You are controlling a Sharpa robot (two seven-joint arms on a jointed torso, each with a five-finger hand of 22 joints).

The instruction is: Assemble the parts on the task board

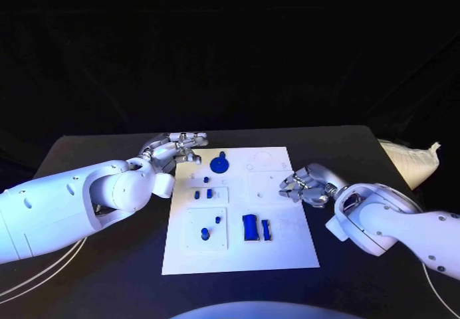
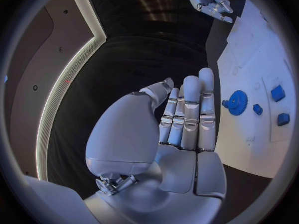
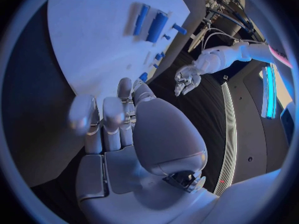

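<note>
So at this point the job looked about finished, if I'm reading it right. The task board [image 1: 240,256] sat in the middle of the black tabletop [image 1: 96,279], and most of the blue parts were in their places on it.

Counting what I could make out in the head view: one gear [image 1: 221,163] near the far left of the board, one small peg just below it, two small pegs [image 1: 203,194] side by side in the middle-left panel, two more little pieces [image 1: 205,232] in the near-left panel, one big block [image 1: 250,226] and one thinner bar [image 1: 266,229] right beside it. That made eight blue parts, though something tiny could easily have slipped past me. The right half of the board had recessed outlines with nothing blue in them, so I'd guess those seats were to stay empty. Whether the pegs were properly seated or just resting, I couldn't tell.

Neither hand held anything. The left hand [image 1: 177,149] hovered at the board's far left edge, just beside the gear, with its fingers [image 2: 190,114] straight and pressed together, per the left wrist view. The right hand [image 1: 307,185] was at the board's right edge, fingers [image 3: 112,119] loosely curled and slightly apart, empty.

My guess is the gear was to stay where it was.
</note>
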